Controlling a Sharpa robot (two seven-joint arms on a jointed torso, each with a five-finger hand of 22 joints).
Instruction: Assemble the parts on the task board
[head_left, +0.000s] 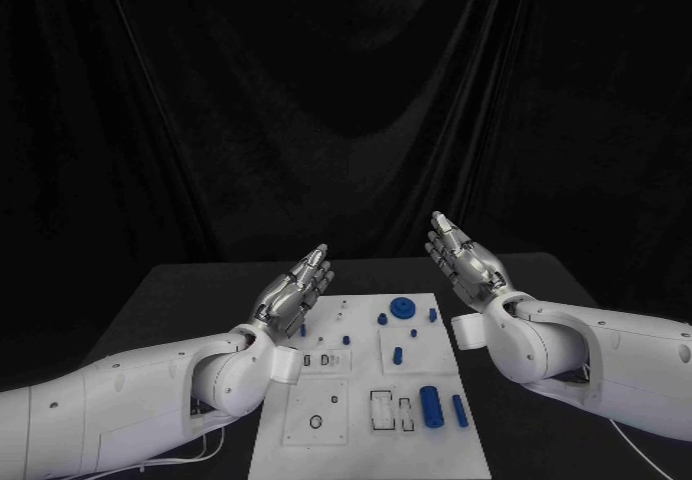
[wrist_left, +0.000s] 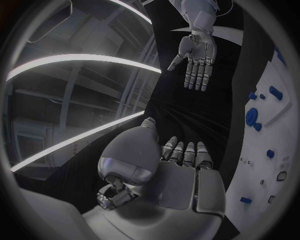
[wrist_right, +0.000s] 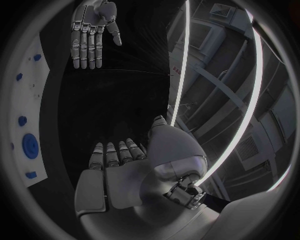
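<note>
Black table (head_left: 173, 290) under white task board (head_left: 433, 455), centred. Small blue parts (head_left: 431, 406) scattered across it: likely light, rigid, slick; best pinched at sides. Left robot hand (head_left: 296, 288) and right robot hand (head_left: 464, 262) raised, fingers apart, holding nothing.

matt white task board (head_left: 325, 440), glossy arms

I count one white rectangular task board (head_left: 433, 450) on the black table (head_left: 173, 300) in front of me. On it I make out about ten small blue plastic parts: one round blue disc (head_left: 402, 308) at twelve o'clock, two long blue cylinders (head_left: 431, 407) at four o'clock, and roughly seven tiny blue pegs (head_left: 395, 353) around the middle; some are too small to count surely. I have two silver hands, left (head_left: 294, 290) and right (head_left: 466, 262).
</note>
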